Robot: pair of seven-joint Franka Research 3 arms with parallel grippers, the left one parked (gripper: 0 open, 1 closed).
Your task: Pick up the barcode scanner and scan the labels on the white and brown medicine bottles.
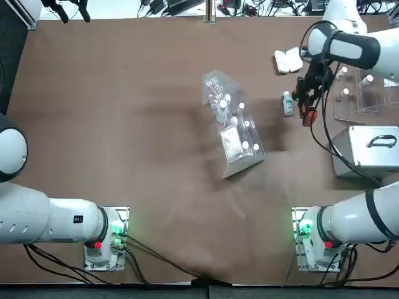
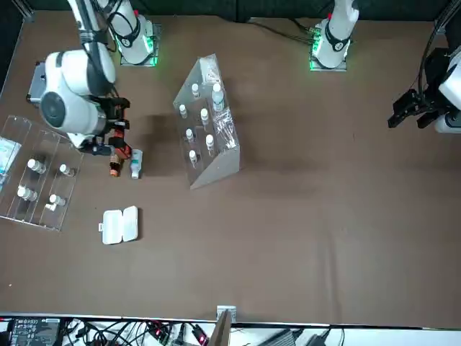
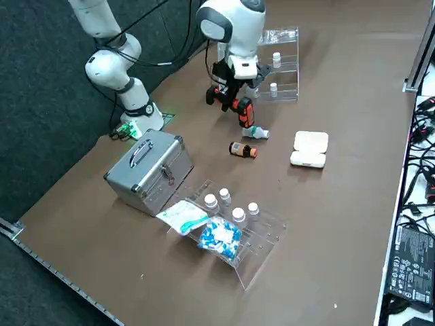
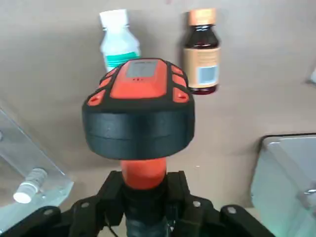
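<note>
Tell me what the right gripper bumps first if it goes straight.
The scanner in the right gripper, over the table, would probably meet the white bottle first, though depth is unclear.

Looks like matt plastic on the barcode scanner [image 4: 138, 129] in the right gripper [image 4: 144, 193], far right; like smooth metal on the case [image 3: 151, 173]

Brown tabletop [image 1: 156, 156] (matte, perhaps), dark floor [image 3: 47, 122] beside it.
</note>
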